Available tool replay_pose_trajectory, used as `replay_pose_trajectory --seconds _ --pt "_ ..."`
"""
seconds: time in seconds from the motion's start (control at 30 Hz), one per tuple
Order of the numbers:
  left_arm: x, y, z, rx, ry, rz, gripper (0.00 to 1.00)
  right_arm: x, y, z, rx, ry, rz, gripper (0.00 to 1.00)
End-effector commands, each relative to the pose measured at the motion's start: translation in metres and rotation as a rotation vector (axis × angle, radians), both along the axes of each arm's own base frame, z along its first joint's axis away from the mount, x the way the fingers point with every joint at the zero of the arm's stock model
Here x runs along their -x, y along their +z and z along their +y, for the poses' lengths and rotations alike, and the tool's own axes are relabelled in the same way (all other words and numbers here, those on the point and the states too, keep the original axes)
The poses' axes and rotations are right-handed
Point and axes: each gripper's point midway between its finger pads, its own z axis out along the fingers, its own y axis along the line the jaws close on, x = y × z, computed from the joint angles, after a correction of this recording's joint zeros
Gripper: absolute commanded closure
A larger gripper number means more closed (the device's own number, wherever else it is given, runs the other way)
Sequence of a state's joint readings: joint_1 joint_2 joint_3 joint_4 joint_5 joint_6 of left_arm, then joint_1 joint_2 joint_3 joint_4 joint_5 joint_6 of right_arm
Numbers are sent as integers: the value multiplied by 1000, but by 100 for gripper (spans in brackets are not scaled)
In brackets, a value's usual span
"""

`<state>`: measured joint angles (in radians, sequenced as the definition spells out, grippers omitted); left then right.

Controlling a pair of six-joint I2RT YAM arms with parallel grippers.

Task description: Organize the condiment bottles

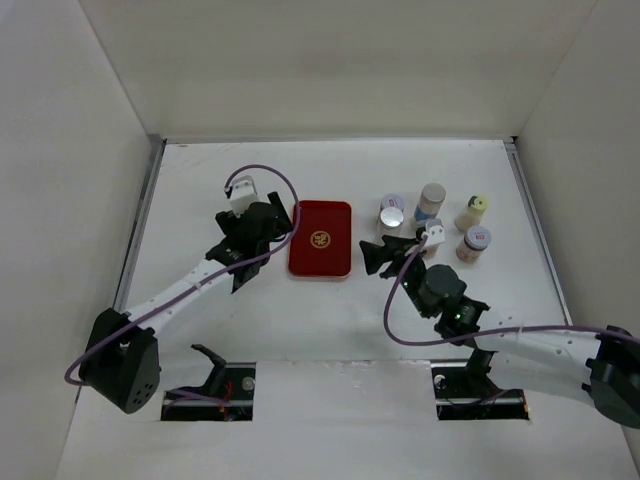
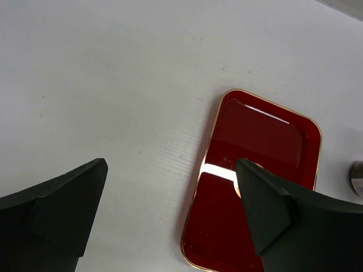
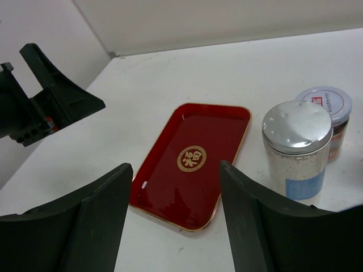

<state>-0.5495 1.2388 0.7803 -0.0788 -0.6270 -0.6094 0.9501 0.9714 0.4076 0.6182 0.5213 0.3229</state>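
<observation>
Six condiment bottles stand right of the red tray (image 1: 320, 238): a silver-lidded clear jar (image 1: 391, 218), a pink-lidded jar (image 1: 393, 201) behind it, a grey-lidded blue-label bottle (image 1: 432, 200), a cream bottle with a yellow cap (image 1: 472, 212), a white jar with a patterned lid (image 1: 474, 243) and one partly hidden by my right gripper. My right gripper (image 1: 378, 257) is open and empty, just in front of the silver-lidded jar (image 3: 296, 148), facing the tray (image 3: 193, 161). The pink-lidded jar (image 3: 329, 107) shows behind it. My left gripper (image 1: 268, 232) is open and empty, above the tray's left edge (image 2: 198, 187).
White walls close the table (image 1: 200, 300) on the left, back and right. In the right wrist view my open gripper (image 3: 176, 166) frames the tray, with the left gripper (image 3: 45, 90) at far left. In the left wrist view my gripper (image 2: 171, 164) is open.
</observation>
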Motion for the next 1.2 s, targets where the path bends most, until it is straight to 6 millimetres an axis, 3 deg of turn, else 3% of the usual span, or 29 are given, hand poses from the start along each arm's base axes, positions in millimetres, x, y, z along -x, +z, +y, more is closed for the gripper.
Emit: replay_pose_trajectory --seconds 0.0,0.1,0.3,0.4,0.47,0.63,0.73,0.93,1.17 --pt "8 11 8 18 33 -55 0 7 29 3 -63 18 -65 32" --pt "12 17 11 45 40 -98 0 7 38 -1 -74 4 -72 41" --pt "18 25 17 137 64 -184 0 -1 42 -6 7 -45 -9 85" --pt "23 18 22 179 75 -204 0 -15 39 -22 67 -127 52 91" --pt "24 12 29 199 92 -209 0 -26 33 -30 123 -164 95 84" --pt "20 -5 32 286 72 -226 0 -53 18 -42 251 -241 191 31" --pt "20 -17 32 324 58 -238 0 -66 17 -41 310 -250 216 14" --pt "23 -29 29 357 24 -236 0 -95 -11 -58 421 -333 329 7" --pt "20 -40 23 368 13 -214 0 -112 -41 -56 449 -333 401 5"
